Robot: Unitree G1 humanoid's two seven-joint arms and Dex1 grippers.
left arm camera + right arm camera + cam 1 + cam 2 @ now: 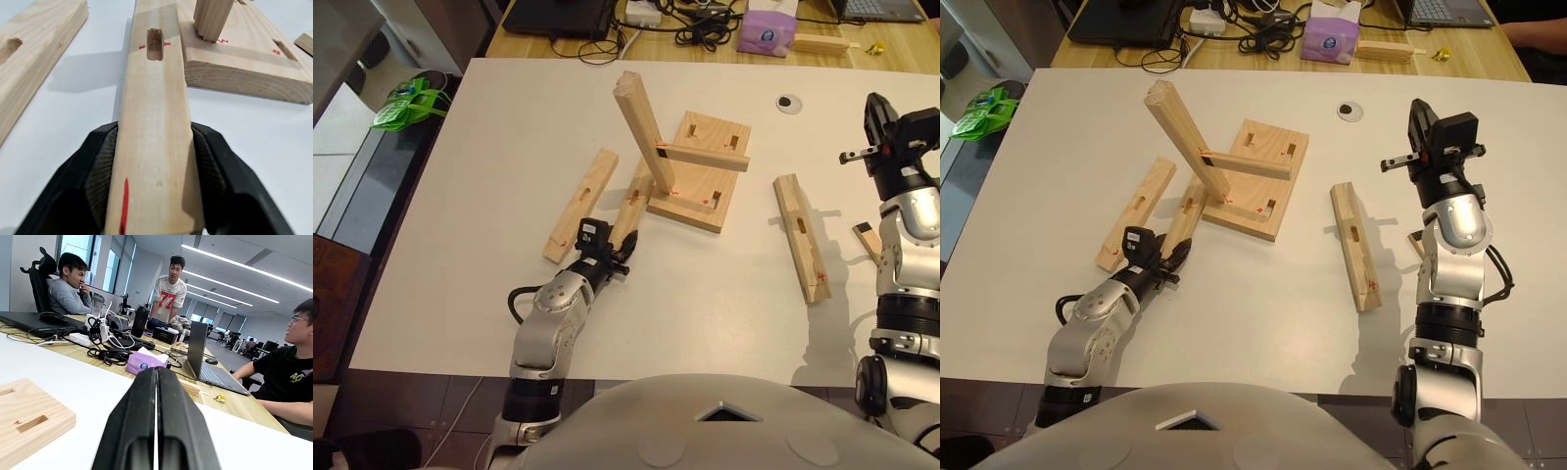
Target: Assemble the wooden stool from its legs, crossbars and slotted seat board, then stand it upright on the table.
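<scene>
Left gripper (625, 245) is clamped on the near end of a held leg (634, 206) lying flat on the table (489, 196). Our right gripper (1420, 122) hangs above the table's right side, fingers pressed together. We see the seat board (695, 193) flat mid-table, one slot holding a tilted leg (641, 122) with a crossbar (705, 158) joined to it. A left loose leg (582, 204) and a right loose leg (800, 235) lie on either side.

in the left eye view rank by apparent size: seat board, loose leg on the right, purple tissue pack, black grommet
1. seat board
2. loose leg and purple tissue pack: about alike, not ranked
3. black grommet
</scene>
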